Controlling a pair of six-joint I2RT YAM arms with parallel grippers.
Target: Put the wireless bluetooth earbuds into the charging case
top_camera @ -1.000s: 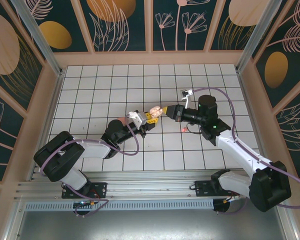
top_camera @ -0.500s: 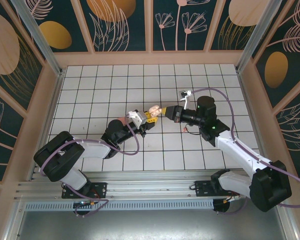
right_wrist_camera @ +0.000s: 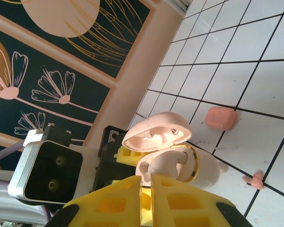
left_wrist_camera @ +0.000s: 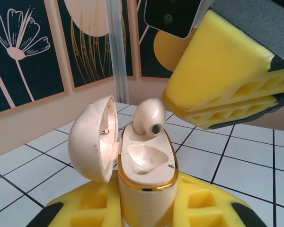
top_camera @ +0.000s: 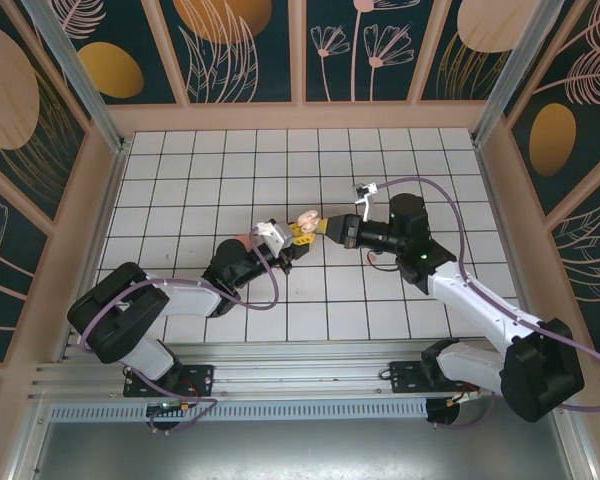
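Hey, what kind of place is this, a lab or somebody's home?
Most likely a staged robot test booth, not a home. A left arm and a right arm are bolted to a metal rail. The white grid-tiled tabletop is boxed in by floral printed wall panels.

White tiled worktop (top_camera: 180, 180) with dark grout lines, square grid. Dark teal wall panels (top_camera: 245, 45) stand along its far, left and right edges, printed with pale line-drawn flowers and leaves plus gold and peach ovals. Light wood frames (top_camera: 298, 50) separate the panels. An aluminium post (top_camera: 75, 70) rises at the far-left corner and a second post (top_camera: 515, 65) at the far-right corner. Aluminium rail (top_camera: 300, 372) runs along the near edge, with a grey metal sheet (top_camera: 300, 450) below it. Left wrist view: flower panel (left_wrist_camera: 19, 47) beside a metal post (left_wrist_camera: 116, 47).
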